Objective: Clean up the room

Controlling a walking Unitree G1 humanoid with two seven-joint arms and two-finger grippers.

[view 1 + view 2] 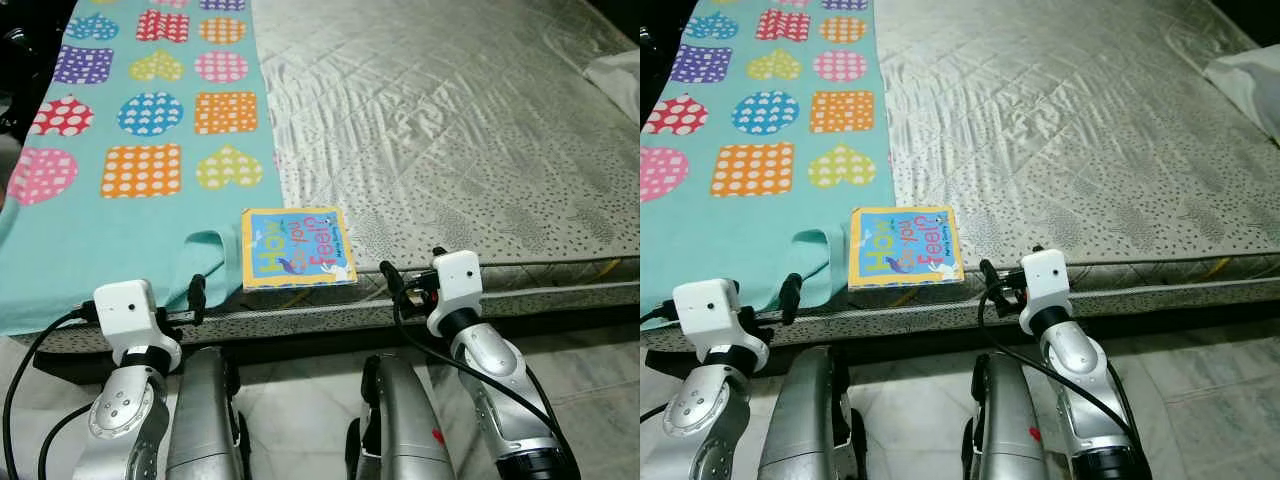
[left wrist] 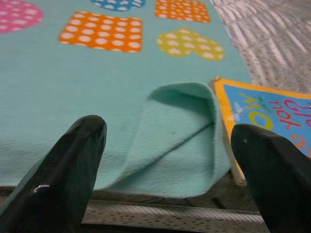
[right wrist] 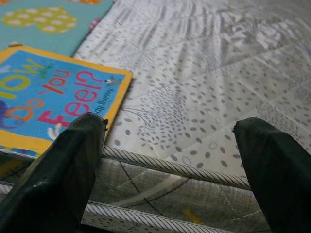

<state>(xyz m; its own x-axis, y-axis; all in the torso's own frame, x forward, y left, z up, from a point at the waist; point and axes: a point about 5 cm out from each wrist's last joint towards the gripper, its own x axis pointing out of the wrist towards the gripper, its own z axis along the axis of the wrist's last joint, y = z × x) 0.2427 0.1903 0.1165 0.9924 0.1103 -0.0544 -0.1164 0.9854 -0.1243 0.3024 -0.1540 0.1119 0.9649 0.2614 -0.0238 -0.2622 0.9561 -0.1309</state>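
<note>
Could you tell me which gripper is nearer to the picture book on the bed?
Roughly equal, perhaps the left. The left gripper, open, sits at the blanket fold beside the book; the right gripper, open, is off its other corner.

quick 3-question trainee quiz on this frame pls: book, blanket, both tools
1. True or false: the book lies at the near edge of the mattress, beside the blanket.
2. Which tool faces the blanket's folded-back corner? A) left tool B) right tool C) neither
3. Fill in: both tools' fingers are ____ and hold nothing.

Key: 1 true; 2 A; 3 open. The book's cover reads "How Do You Feel?", and its left edge meets the teal patterned blanket. The right tool points at the mattress edge just right of the book.
</note>
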